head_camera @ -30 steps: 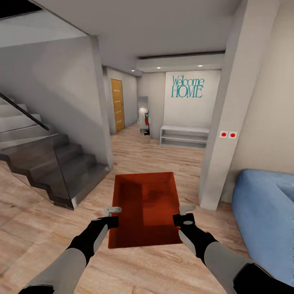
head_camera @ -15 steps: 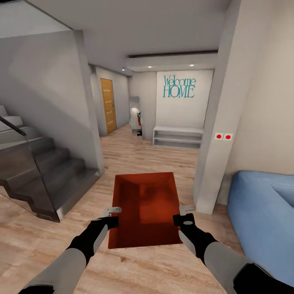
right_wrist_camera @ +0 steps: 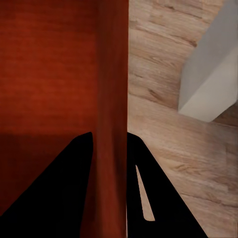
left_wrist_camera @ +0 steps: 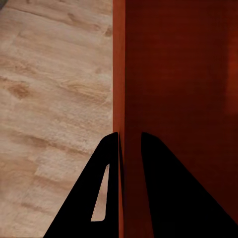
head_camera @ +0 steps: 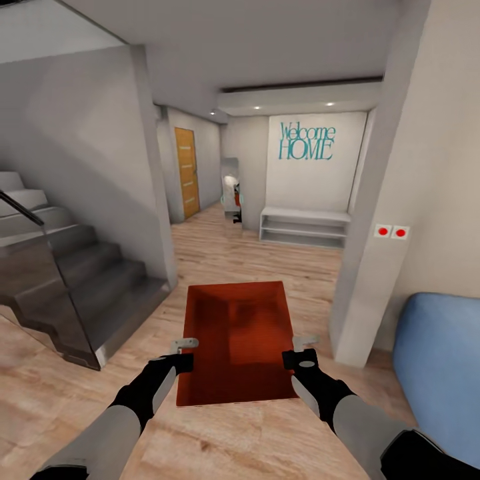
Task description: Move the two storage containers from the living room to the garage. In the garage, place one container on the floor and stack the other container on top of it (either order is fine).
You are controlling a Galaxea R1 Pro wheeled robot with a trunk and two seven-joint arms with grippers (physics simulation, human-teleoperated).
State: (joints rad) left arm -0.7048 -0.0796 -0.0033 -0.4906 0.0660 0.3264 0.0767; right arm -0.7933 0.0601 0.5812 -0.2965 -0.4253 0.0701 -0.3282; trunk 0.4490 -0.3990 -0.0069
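Observation:
I carry one orange-red storage container [head_camera: 237,340] level in front of me over the light wood floor of the living room. My left gripper [head_camera: 181,353] is shut on its left wall and my right gripper [head_camera: 303,350] on its right wall. In the left wrist view the thin red wall [left_wrist_camera: 119,74] runs between the two dark fingers of the left gripper [left_wrist_camera: 130,139]. The right wrist view has the other wall [right_wrist_camera: 111,74] pinched the same way in the right gripper [right_wrist_camera: 110,136]. The bin is empty, its plain base showing. The garage is out of view.
A dark staircase [head_camera: 73,280] with a glass rail stands at the left. A white pillar [head_camera: 380,233] and a blue sofa [head_camera: 440,360] are at the right. Ahead a hallway opens, with a wooden door [head_camera: 186,172] and a white low shelf [head_camera: 303,227].
The whole view has shifted as the camera moved: the stairs and pillar slid sideways and sit nearer. The container and both grippers keep the same place in the picture.

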